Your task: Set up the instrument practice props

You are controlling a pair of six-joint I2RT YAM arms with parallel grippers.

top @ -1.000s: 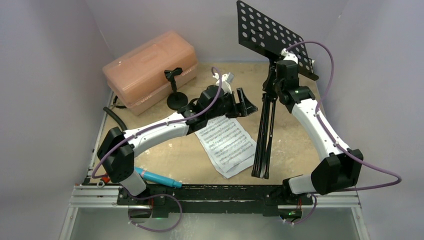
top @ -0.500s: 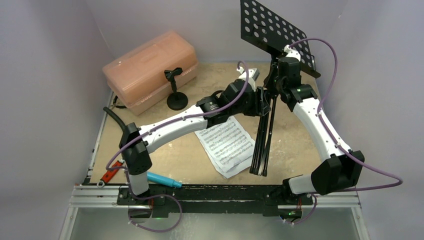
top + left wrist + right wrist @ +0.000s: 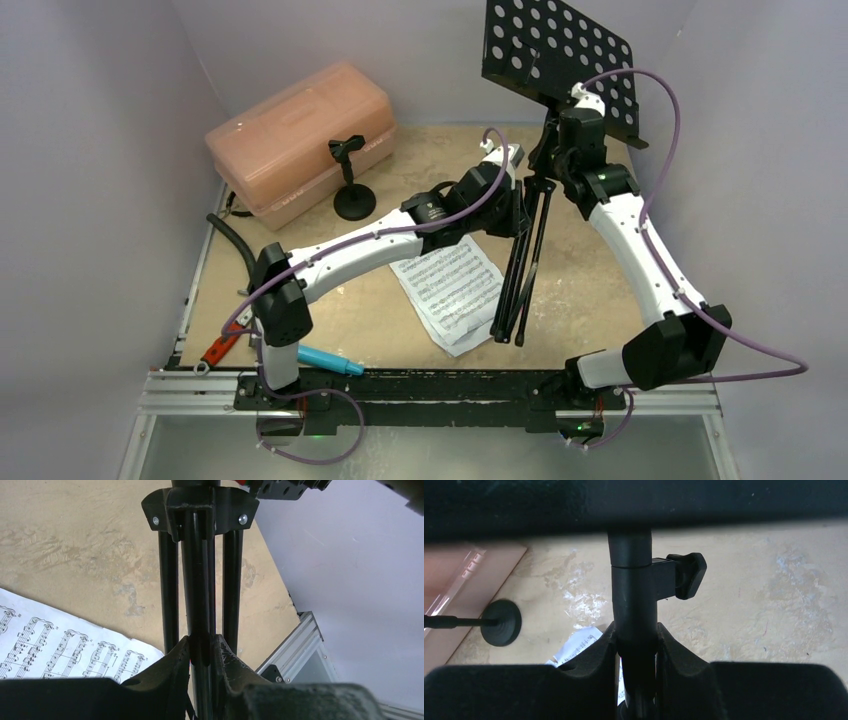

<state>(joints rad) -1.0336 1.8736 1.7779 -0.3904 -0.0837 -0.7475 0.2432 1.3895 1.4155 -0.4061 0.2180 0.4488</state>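
The black music stand [image 3: 558,52] hangs tilted over the table's right half, its perforated desk at the back and its three legs [image 3: 518,280] folded together. My right gripper [image 3: 566,150] is shut on the thick upper pole [image 3: 634,595] just below the clamp knob [image 3: 688,574]. My left gripper [image 3: 522,208] is shut on the stand's near leg, under the leg hub [image 3: 200,505]. Sheet music [image 3: 452,290] lies flat beside the legs. The small mic stand [image 3: 352,190] stands by the box. The cyan microphone [image 3: 325,358] lies at the front left.
A pink translucent box [image 3: 295,130] sits at the back left, with the mic stand's round base [image 3: 500,622] in front of it. A red-handled tool [image 3: 220,346] lies at the left front edge. The aluminium frame rail [image 3: 300,645] borders the table.
My left gripper has swung right to the stand and closed on one of its legs. The stand's desk has risen and its leg tips have shifted left.
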